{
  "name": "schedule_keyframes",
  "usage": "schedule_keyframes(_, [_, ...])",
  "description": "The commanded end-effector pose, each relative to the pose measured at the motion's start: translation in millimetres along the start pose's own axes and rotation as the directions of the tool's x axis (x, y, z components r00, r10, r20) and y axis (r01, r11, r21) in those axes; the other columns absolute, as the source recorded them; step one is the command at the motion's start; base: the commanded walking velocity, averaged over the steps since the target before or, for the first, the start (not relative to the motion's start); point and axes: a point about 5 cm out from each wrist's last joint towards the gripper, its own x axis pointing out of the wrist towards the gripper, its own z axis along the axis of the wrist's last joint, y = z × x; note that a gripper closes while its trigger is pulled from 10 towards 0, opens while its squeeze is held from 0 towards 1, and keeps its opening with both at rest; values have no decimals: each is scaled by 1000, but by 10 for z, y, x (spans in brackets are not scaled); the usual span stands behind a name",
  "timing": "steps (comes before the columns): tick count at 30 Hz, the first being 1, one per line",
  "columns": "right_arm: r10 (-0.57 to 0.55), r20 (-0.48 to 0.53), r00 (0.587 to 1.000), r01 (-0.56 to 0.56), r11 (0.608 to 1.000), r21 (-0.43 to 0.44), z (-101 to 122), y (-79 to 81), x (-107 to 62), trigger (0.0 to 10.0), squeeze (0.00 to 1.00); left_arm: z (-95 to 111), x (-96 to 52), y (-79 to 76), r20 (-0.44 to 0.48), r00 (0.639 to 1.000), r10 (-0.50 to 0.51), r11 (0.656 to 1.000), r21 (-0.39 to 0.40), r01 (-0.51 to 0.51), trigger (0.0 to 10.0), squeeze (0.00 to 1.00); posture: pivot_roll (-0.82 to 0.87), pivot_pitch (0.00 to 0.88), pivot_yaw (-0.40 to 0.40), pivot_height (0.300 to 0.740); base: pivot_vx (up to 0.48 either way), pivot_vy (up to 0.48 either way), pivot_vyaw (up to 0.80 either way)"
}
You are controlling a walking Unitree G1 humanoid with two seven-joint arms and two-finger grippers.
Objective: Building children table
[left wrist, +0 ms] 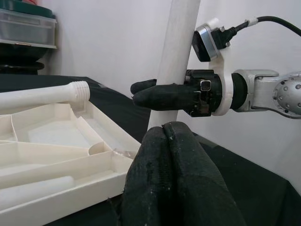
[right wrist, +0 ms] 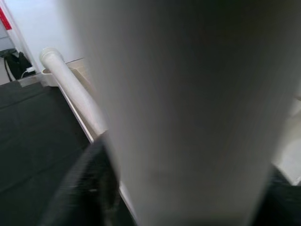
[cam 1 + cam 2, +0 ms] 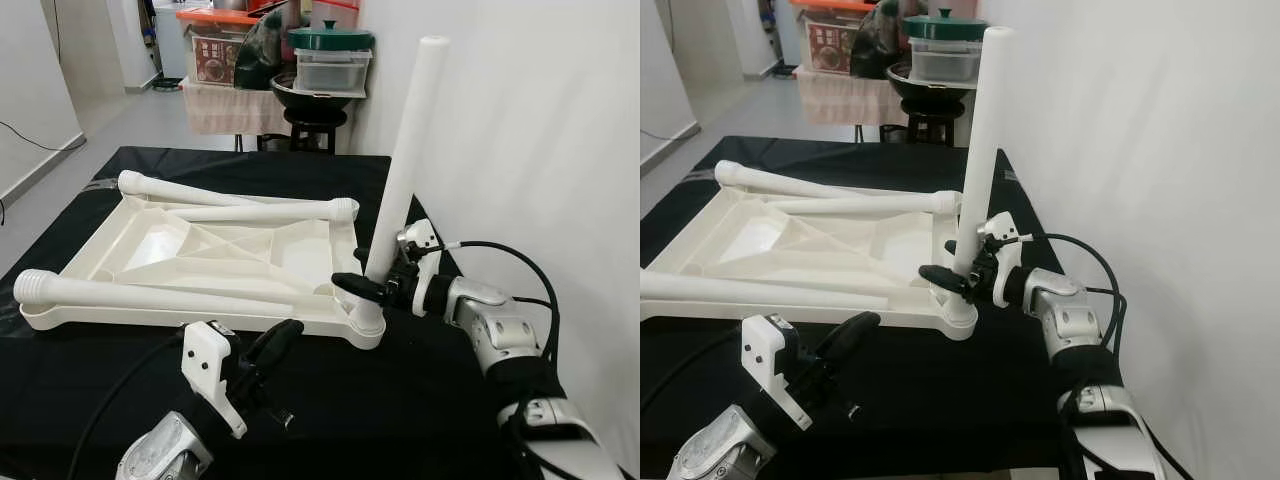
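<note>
Nearest the camera, the left gripper [image 3: 272, 345] is held with fingers pressed together, empty, just short of the tabletop's [image 3: 215, 255] near corner socket. There the upright leg [image 3: 405, 160] is seated, its long axis near vertical, clasped low by the right gripper [image 3: 368, 285]. Beyond lie loose legs [image 3: 235, 210].

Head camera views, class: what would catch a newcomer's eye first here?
The white table leg standing upright in the near right corner socket of the upturned white tabletop, gripped low down by the right tool. Next, the loose legs lying across the tabletop, on the black cloth.
</note>
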Motion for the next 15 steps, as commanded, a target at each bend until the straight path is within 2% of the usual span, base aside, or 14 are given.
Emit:
schedule_keyframes(1, [58, 2, 998, -58, 998, 17, -13, 41, 64, 0, 0, -4, -13, -11, -7, 1000, -7, 1000, -1, 7, 10000, 0, 16, 0, -110, 740, 0, 0, 0])
schedule_keyframes(10, [78, 3, 997, -78, 997, 10, -32, 4, 53, 0, 0, -15, -15, -10, -10, 1000, -7, 1000, -2, 7, 10000, 0, 13, 0, -105, 740, 0, 0, 0])
schedule_keyframes(12, [30, -2, 1000, -30, 999, -24, -38, -21, 43, 0, 0, -19, -13, -10, -10, 1000, -7, 1000, -3, 7, 10000, 0, 13, 0, -109, 740, 0, 0, 0])
schedule_keyframes(14, [-67, -32, 997, 63, 993, -102, -60, -51, 34, 0, 0, -20, -16, -14, -10, 1000, -7, 1000, -2, 7, 10000, 0, 16, 0, -114, 740, 0, 0, 0])
schedule_keyframes(15, [-67, -32, 997, 63, 993, -102, -60, -51, 34, 0, 0, -20, -16, -14, -10, 1000, -7, 1000, -2, 7, 10000, 0, 16, 0, -114, 740, 0, 0, 0])
